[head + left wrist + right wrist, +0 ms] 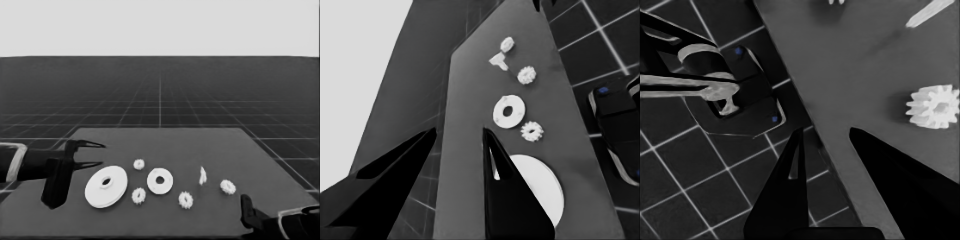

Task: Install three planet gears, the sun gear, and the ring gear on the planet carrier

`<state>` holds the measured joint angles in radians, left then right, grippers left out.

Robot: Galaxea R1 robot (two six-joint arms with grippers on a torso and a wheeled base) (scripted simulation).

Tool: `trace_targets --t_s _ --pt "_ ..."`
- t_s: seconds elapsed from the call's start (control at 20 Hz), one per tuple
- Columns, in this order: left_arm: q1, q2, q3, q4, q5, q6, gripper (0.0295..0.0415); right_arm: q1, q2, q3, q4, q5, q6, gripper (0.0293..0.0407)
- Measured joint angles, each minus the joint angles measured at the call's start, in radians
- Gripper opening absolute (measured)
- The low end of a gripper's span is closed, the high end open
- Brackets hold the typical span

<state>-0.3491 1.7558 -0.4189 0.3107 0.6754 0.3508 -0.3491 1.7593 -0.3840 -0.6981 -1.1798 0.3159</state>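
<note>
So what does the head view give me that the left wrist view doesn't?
Only the head view shows the small gear behind the two round parts. Only the left wrist view shows dark machinery with blue marks beyond the table's edge. Both show the open left claw, the larger round part and the smaller round part.

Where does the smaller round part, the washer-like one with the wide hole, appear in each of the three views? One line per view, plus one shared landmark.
Head view: smaller round part lies mid-table, right of the larger round part.
Left wrist view: it lies beyond the larger round part, a gear beside it.
Right wrist view: not in the picture.
Shared landmark in head and left wrist views: the larger round part.
</note>
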Motion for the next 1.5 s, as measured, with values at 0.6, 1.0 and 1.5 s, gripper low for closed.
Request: trace_targets --t_s 0.6,1.0,1.5 --pt "0.313 1.106 -1.413 -0.164 0.809 -1.344 0.0385 -0.006 0.0 -0.003 0.001 0.0 0.0 0.0385" --pt "0.482 1.215 -1.694 -0.077 0.692 -1.226 0.0385 -0.006 0.0 -0.003 0.0 0.0 0.0 0.0385" --pt "0.484 1.22 -1.71 -0.075 0.688 -1.218 0.0312 -0.006 0.0 -0.003 0.0 0.0 0.0 0.0385"
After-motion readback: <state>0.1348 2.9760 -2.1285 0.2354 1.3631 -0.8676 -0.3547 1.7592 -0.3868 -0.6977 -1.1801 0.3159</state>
